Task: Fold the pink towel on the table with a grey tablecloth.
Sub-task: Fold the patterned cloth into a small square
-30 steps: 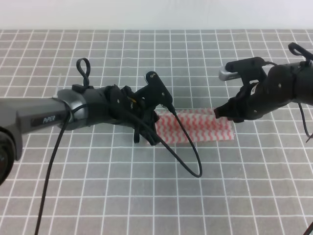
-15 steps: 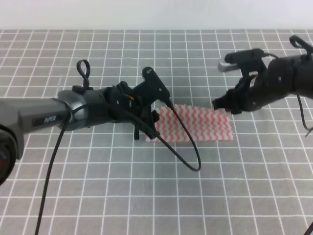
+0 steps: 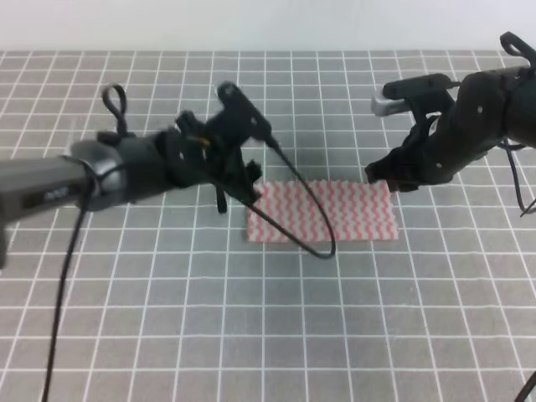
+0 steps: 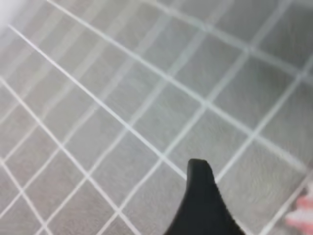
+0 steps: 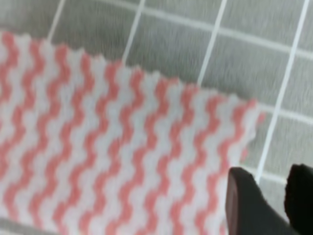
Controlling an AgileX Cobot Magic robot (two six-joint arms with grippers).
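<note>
1. The pink towel (image 3: 322,212) lies flat as a wide strip near the middle of the table with a grey tablecloth (image 3: 251,335), apparently folded once already.
2. The left end effector (image 3: 237,186) hangs just above the towel's 9 o'clock end, gripping nothing; whether its fingers are spread I cannot tell.
3. The right end effector (image 3: 378,174) hovers at the towel's 1 o'clock corner, fingers (image 5: 247,203) close together and empty.
4. A good next fold likely means pinching one short end's corners cleanly and carrying them across, edges matched.
</note>
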